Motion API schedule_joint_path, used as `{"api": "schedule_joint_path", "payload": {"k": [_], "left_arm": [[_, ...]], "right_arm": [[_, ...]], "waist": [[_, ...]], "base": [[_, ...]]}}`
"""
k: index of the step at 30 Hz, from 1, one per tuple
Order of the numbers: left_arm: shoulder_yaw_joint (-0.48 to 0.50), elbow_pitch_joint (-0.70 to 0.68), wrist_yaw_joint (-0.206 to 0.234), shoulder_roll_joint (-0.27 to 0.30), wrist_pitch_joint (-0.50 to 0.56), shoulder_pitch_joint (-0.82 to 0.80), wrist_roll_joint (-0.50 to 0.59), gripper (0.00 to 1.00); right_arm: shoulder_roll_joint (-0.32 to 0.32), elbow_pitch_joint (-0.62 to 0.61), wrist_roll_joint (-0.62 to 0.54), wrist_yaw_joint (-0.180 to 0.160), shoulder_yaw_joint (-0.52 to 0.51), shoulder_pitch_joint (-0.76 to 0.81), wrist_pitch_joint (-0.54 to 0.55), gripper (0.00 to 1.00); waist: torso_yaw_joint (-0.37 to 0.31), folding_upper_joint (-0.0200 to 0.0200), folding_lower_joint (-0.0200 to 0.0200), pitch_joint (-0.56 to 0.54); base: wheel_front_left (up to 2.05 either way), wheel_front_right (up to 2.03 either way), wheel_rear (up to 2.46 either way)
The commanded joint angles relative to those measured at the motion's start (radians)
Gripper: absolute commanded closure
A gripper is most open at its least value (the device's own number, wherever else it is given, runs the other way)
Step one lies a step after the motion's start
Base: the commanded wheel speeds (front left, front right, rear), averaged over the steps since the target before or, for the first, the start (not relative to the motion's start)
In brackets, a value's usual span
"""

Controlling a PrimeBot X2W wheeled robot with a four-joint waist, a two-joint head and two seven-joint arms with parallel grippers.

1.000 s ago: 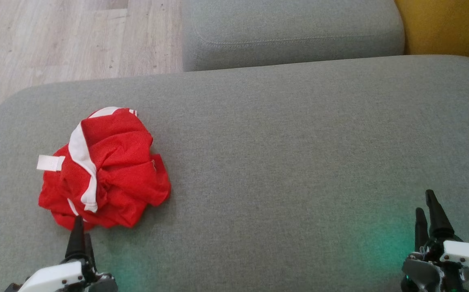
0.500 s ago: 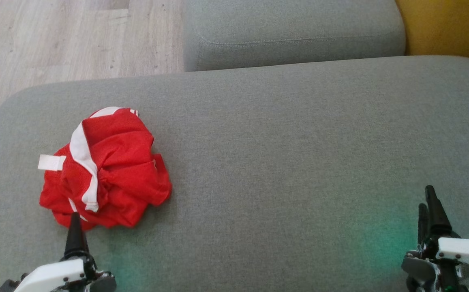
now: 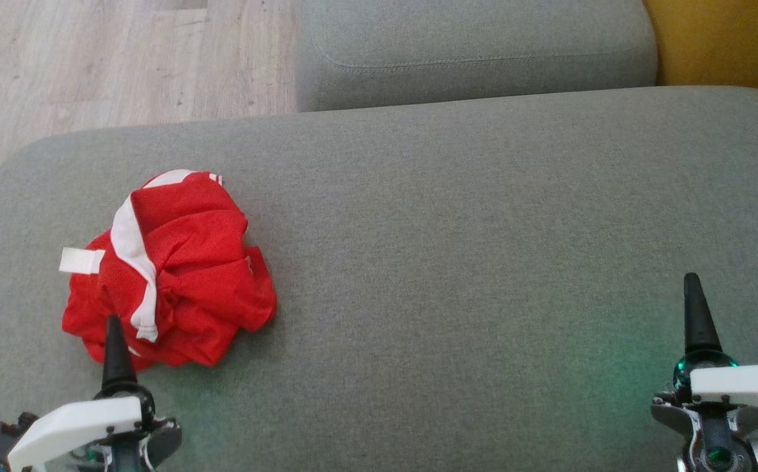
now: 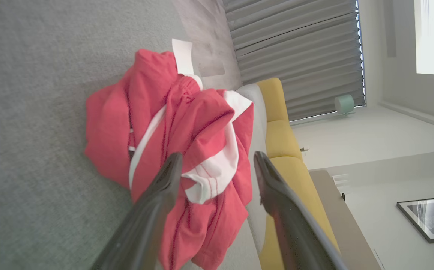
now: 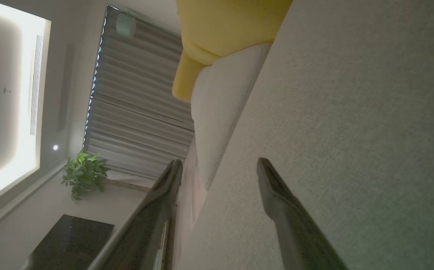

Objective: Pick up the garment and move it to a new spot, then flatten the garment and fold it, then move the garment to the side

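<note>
Nudged left gripper (image 4: 217,161) up to garment (image 3: 175,275), lower left; spread wide, empty. Right gripper (image 5: 220,165) likewise. Looks soft, light, floppy: pinch the bunched white-trimmed fold.

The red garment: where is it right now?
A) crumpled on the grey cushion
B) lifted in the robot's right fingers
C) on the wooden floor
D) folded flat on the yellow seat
A: the red garment lies in a crumpled heap on the grey cushion.
</note>
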Motion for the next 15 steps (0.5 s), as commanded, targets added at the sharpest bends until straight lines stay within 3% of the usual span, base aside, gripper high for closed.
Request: {"api": "schedule_joint_path", "payload": {"k": [1, 15], "left_arm": [[0.002, -0.048, 0.006, 0.007, -0.012, -0.052, 0.040, 0.00], [-0.057, -0.114, 0.021, 0.008, -0.053, -0.065, 0.280, 0.00]], "right_arm": [[-0.006, -0.047, -0.053, 0.000, 0.011, -0.048, -0.014, 0.00], [-0.007, -0.118, -0.332, 0.000, 0.041, -0.053, -0.055, 0.00]], "waist": [[-0.001, 0.0000, 0.0000, 0.001], [-0.005, 0.0000, 0.0000, 0.004]], "base": [[0.00, 0.00, 0.00], [0.00, 0.00, 0.00]]}}
